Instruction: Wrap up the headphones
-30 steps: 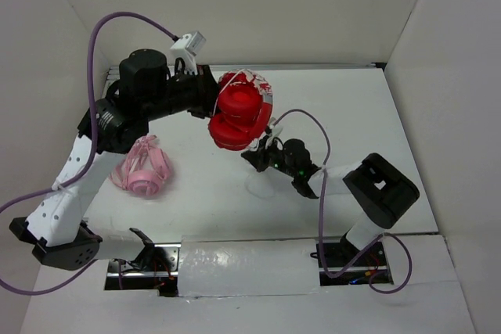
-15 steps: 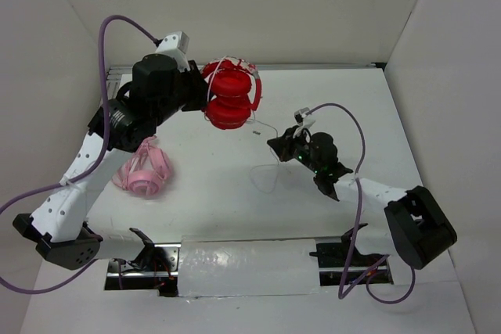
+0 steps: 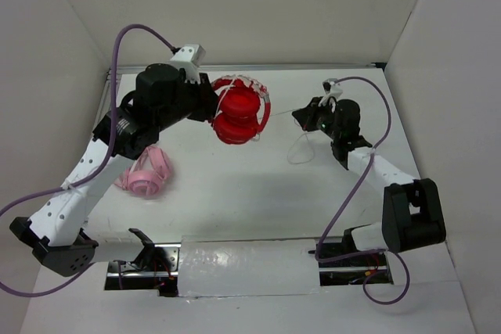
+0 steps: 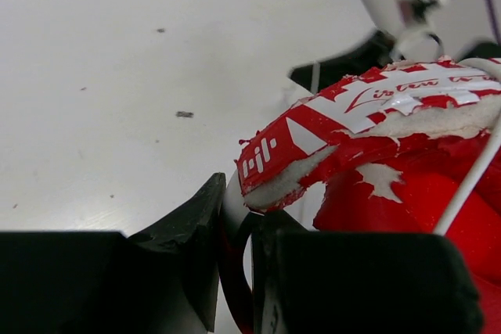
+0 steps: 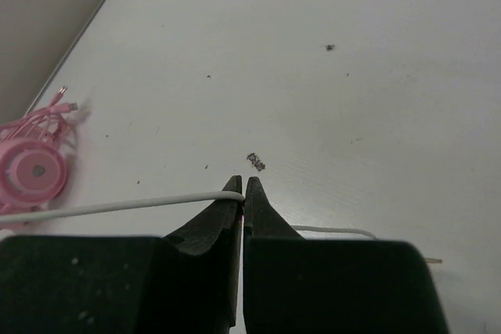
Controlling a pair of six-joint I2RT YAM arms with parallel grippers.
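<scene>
The red headphones (image 3: 239, 111) hang above the back middle of the table, cups folded together, with white cable turns over the peeling headband (image 4: 368, 103). My left gripper (image 3: 210, 107) is shut on the headband's lower end, whose red band sits between the jaws (image 4: 235, 217). To the right, my right gripper (image 3: 303, 118) is shut on the thin white cable (image 5: 117, 206), pinched at the fingertips (image 5: 243, 187). A slack loop of cable (image 3: 300, 149) droops to the table below it.
Pale pink headphones (image 3: 145, 171) lie on the table at the left, under the left arm, also seen in the right wrist view (image 5: 33, 167). White walls enclose the table at the back and on both sides.
My right gripper has swung back and to the right with the cable, away from the headphones. The left gripper has shifted the red headphones slightly and turned them.
</scene>
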